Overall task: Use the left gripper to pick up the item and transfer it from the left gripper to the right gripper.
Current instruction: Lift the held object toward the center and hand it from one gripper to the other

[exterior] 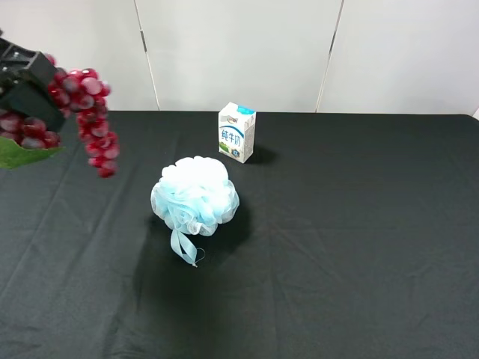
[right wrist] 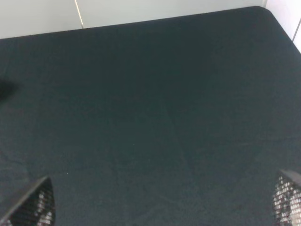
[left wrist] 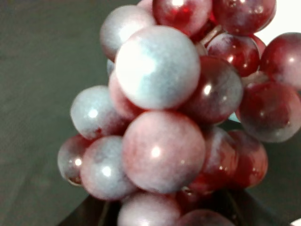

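Note:
The item, a bunch of glossy dark-red grapes (exterior: 90,120) with a green leaf (exterior: 22,155), hangs in the air at the far left of the exterior view. My left gripper (exterior: 28,93) is shut on the item near its upper end. In the left wrist view the grapes (left wrist: 164,117) fill the picture and hide the fingers. My right gripper (right wrist: 162,207) is out of the exterior view; its wrist view shows its two fingertips (right wrist: 33,205) wide apart over bare black cloth, holding nothing.
A pale-blue mesh bath pouf (exterior: 194,196) lies left of centre on the black cloth (exterior: 359,239). A small white-and-blue milk carton (exterior: 236,132) stands behind it. White wall panels (exterior: 239,52) run along the far edge of the table.

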{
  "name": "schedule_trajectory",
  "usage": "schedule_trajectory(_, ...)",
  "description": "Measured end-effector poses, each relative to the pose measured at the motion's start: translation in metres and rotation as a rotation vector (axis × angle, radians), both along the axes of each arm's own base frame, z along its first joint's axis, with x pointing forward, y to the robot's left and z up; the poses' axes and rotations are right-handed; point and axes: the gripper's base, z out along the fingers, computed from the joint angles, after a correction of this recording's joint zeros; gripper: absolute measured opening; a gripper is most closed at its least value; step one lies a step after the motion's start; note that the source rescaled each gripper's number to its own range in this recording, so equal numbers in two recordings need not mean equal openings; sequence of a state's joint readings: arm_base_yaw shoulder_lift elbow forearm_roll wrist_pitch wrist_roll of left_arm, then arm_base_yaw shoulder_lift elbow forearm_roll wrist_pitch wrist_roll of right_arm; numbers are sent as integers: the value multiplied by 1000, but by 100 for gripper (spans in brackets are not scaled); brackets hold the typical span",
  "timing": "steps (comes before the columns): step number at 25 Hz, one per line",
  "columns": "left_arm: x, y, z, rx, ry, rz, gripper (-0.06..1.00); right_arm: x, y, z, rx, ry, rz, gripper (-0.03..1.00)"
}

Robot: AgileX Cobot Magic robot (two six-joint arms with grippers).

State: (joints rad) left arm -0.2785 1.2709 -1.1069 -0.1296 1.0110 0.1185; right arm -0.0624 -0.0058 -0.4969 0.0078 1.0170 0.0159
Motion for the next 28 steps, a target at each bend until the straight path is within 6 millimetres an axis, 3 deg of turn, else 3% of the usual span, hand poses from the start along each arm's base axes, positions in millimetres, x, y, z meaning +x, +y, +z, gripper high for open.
schedule_trajectory(9,2,-54,-16,24,-13,-303,0,0,0,0,0,0,0,100)
schedule_trajectory(16,3,-88,-15,56,-67,-548,0,0,0,0,0,0,0,100)
schedule_trajectory(23,5,-98,-5,65,-180,-708,0,1,2,0,16,5,13,100)
schedule_trajectory(28,2,-103,-3,21,-212,-811,0,20,10,6,67,89,114,100)
